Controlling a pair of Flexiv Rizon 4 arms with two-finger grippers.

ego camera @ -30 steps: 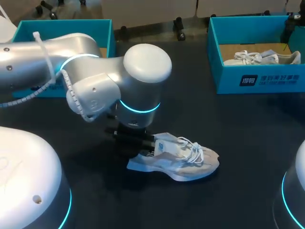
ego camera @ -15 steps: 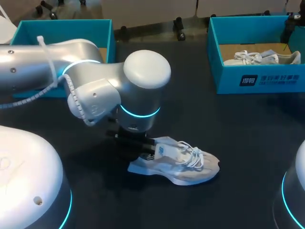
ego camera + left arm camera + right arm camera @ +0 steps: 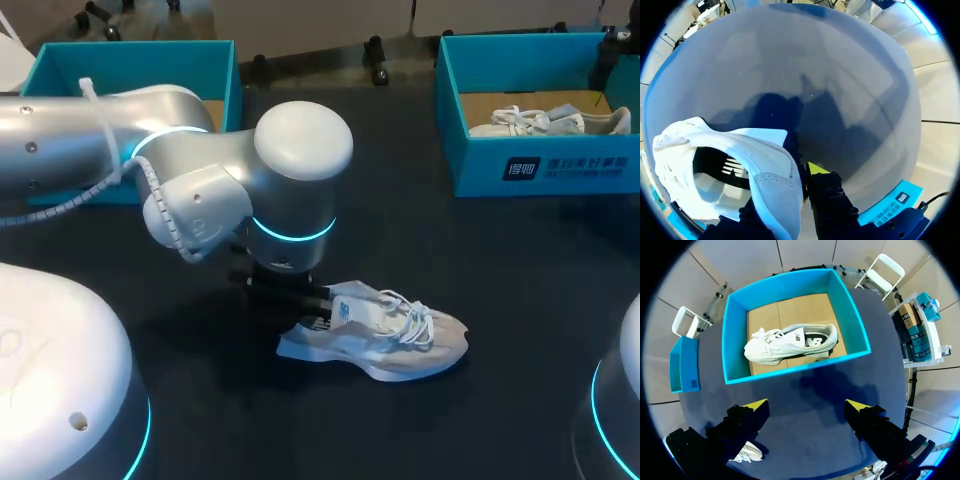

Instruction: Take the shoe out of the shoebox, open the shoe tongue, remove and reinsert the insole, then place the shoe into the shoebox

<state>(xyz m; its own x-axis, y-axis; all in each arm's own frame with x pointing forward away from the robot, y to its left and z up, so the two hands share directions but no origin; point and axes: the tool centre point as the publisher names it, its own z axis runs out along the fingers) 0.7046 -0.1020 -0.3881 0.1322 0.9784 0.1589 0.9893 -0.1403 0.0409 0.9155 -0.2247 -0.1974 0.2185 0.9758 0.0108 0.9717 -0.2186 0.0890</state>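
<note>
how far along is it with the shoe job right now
Done: the shoe is out, lying on the table. In hand: the left gripper pinches its heel collar; the right gripper hangs open above a shoebox holding another shoe. Left, as far as shows: the tongue, the insole out and back, then reboxing.

Shoes: 2, both white. Loose shoe (image 3: 390,345) on the table (image 3: 500,300); boxed shoe (image 3: 545,122) behind it, to its right. Shoeboxes: 2, teal, open-topped. Right shoebox (image 3: 480,165) holds the boxed shoe; left shoebox (image 3: 130,60) sits behind the loose shoe, to its left. Grippers: 2, left gripper (image 3: 802,172) and right gripper (image 3: 806,407).
</note>
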